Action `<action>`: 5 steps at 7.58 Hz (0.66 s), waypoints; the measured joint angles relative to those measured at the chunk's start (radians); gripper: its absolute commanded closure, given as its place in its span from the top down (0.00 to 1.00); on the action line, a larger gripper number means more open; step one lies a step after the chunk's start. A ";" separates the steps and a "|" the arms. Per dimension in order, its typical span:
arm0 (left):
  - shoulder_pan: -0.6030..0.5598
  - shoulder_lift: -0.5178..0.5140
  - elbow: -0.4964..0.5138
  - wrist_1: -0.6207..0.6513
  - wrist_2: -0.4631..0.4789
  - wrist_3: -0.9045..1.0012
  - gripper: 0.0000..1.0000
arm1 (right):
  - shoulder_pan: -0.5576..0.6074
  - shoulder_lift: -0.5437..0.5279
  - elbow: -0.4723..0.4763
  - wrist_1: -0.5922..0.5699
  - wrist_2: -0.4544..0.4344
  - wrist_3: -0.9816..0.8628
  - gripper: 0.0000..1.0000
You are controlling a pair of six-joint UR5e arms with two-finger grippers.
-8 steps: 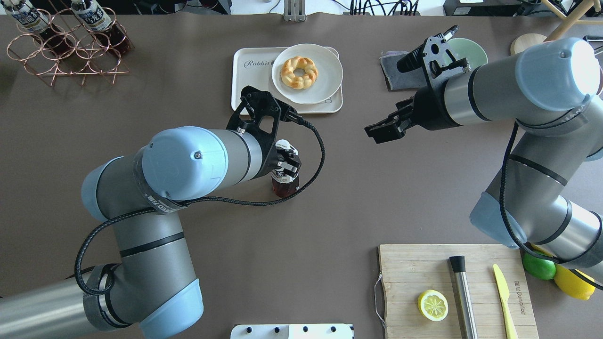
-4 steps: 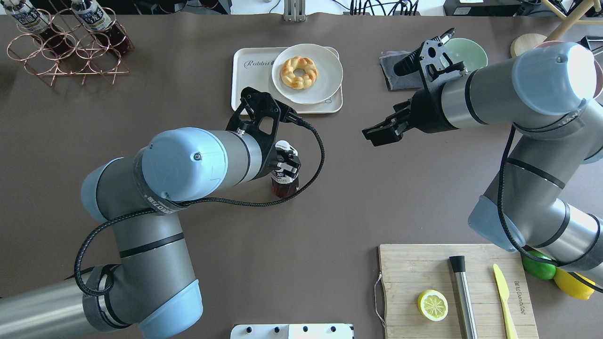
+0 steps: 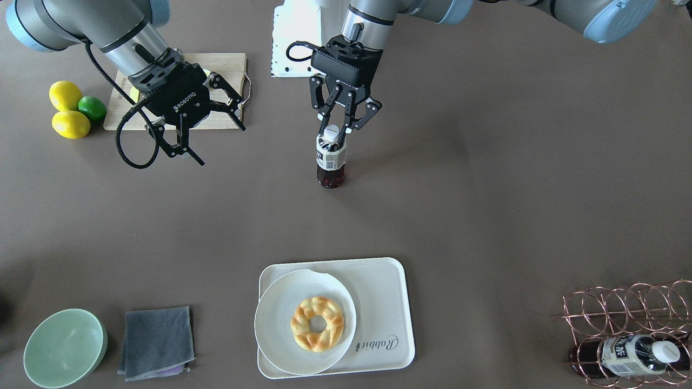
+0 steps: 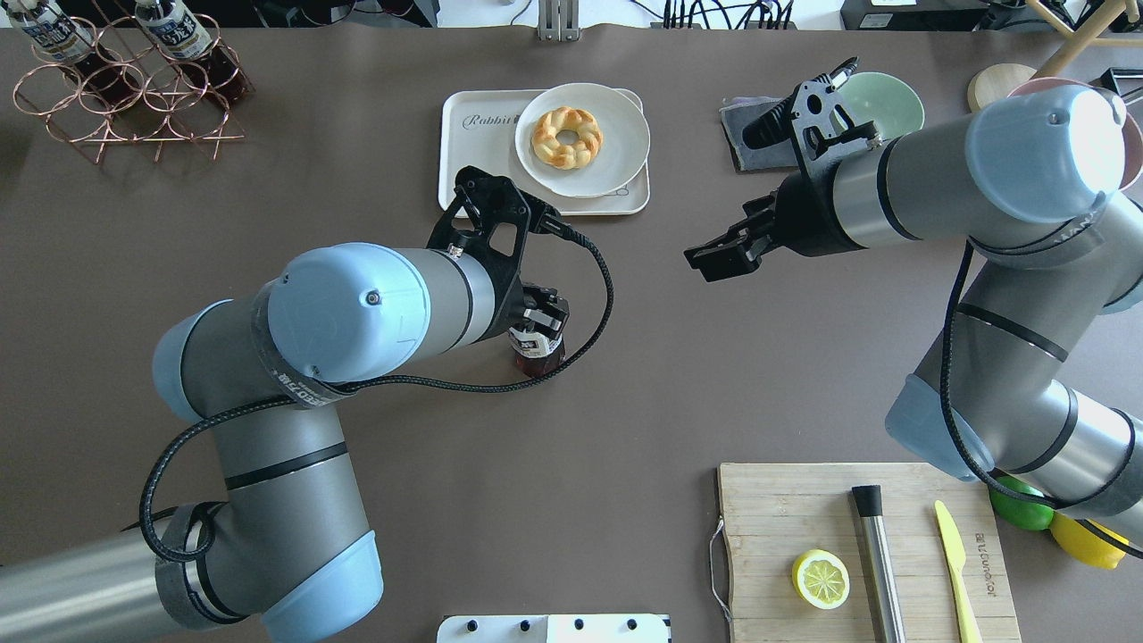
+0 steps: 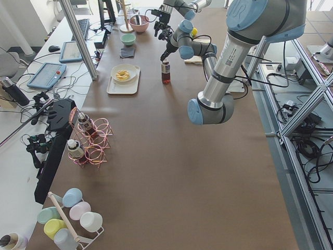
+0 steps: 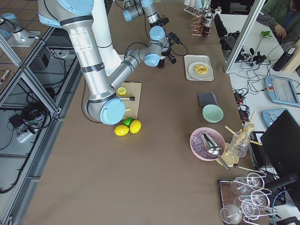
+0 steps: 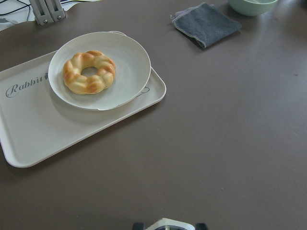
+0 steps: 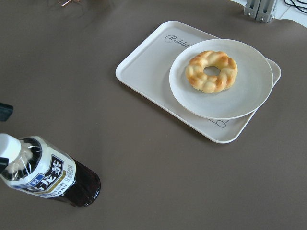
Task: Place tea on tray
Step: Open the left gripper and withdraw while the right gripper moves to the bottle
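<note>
The tea (image 3: 331,162) stands upright on the bare table, mid-table, well short of the tray (image 3: 381,302). My left gripper (image 3: 335,133) comes down from above, its fingers opening around the white cap. In the left wrist view the cap (image 7: 168,224) sits between both fingertips. In the overhead view the left gripper (image 4: 538,320) hides the cap and the tea (image 4: 536,355) shows below it. My right gripper (image 4: 707,260) is open and empty, to the bottle's right. The tea (image 8: 48,177) and tray (image 8: 144,64) show in its view.
A round white plate (image 4: 621,147) with a doughnut covers the tray's right part; the "Rabbit" end (image 4: 473,170) is bare. A copper rack (image 4: 125,98) with more bottles stands far left. Grey cloth (image 4: 759,134), green bowl (image 4: 893,98), cutting board (image 4: 777,509) on the right.
My left gripper has opened a little over the bottle, and the white cap no longer shows in the overhead view. My right gripper has drifted slightly left and toward me.
</note>
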 measured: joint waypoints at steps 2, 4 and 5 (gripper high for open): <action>-0.056 0.002 -0.037 -0.016 -0.067 -0.029 0.97 | -0.020 0.009 -0.001 0.000 -0.024 0.001 0.99; -0.292 0.086 -0.074 -0.018 -0.434 -0.079 0.98 | -0.064 0.038 -0.005 -0.005 -0.069 0.002 0.99; -0.436 0.166 -0.101 -0.017 -0.608 -0.081 0.98 | -0.093 0.062 -0.007 -0.007 -0.095 0.008 0.99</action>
